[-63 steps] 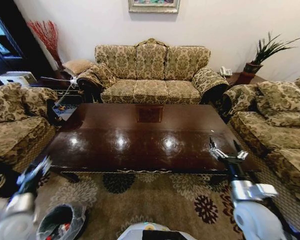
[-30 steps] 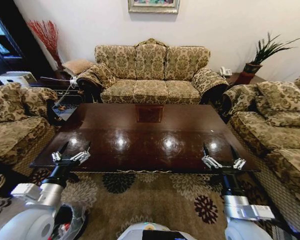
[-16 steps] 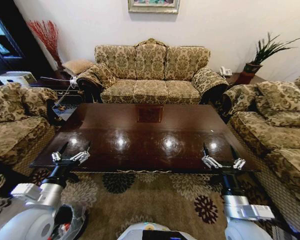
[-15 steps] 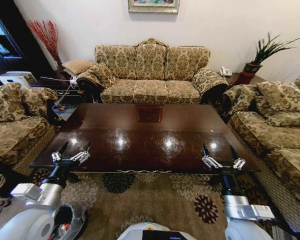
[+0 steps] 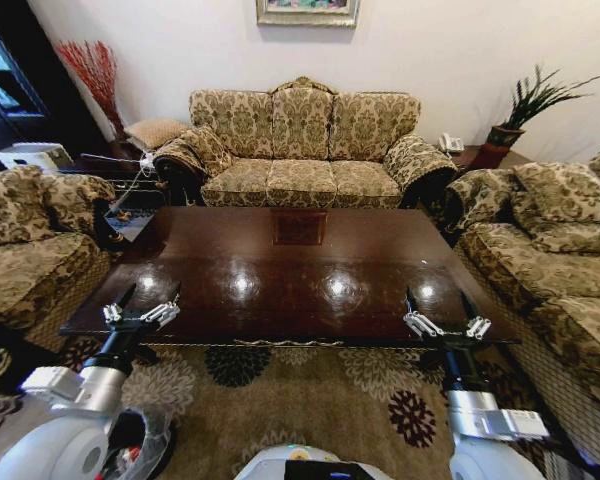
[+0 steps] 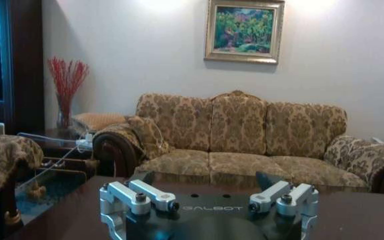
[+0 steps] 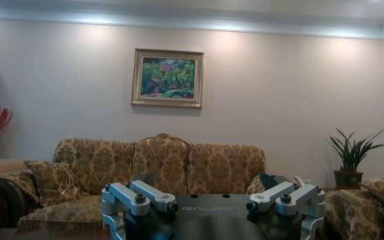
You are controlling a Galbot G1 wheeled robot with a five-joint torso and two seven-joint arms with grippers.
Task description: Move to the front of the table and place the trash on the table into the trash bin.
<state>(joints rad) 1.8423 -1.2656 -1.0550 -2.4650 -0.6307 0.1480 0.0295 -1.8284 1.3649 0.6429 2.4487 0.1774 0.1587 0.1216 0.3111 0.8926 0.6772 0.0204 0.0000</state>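
Head view: both opened grippers, left [image 5: 140, 305] and right [image 5: 442, 313], are held at the coffee table's [image 5: 280, 270] near edge, trash clearing judged finished.

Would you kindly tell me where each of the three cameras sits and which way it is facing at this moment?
Head view: from the robot's head, looking forward and down over the table toward the sofa; the left gripper and right gripper, both open, hover at the near edge, and the trash bin stands at lower left.
Left wrist view: level across the tabletop at the sofa, the left gripper in the foreground.
Right wrist view: level, aimed at the wall painting, the right gripper in the foreground.
Both wrist views share the sofa and painting.
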